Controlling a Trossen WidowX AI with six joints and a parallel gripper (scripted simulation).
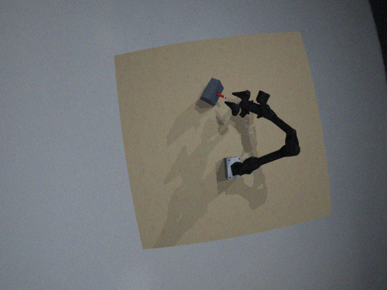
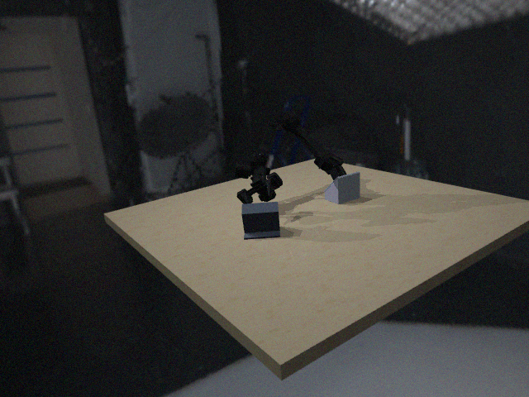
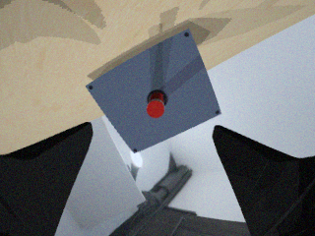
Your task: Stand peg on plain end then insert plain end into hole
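The red peg (image 1: 220, 95) (image 3: 156, 108) sits in the hole of the blue-grey sloped panel (image 1: 211, 90) (image 2: 260, 222) (image 3: 133, 79). Its white-banded end points out of the face, toward the gripper. How deep its hidden end reaches cannot be seen. My gripper (image 1: 228, 98) (image 3: 154, 130) is open and empty. Its fingertips stand wide apart, back from the peg's outer end, and do not touch it. In the exterior view the peg is hidden behind the panel, and the gripper (image 2: 255, 198) is above and behind the panel.
The arm's light grey base mount (image 1: 228, 171) (image 2: 349, 188) stands on the wooden table (image 1: 162, 109) (image 2: 256, 277). The black arm bends out to the right of the base in the top view. Shadows of the arm fall across the table.
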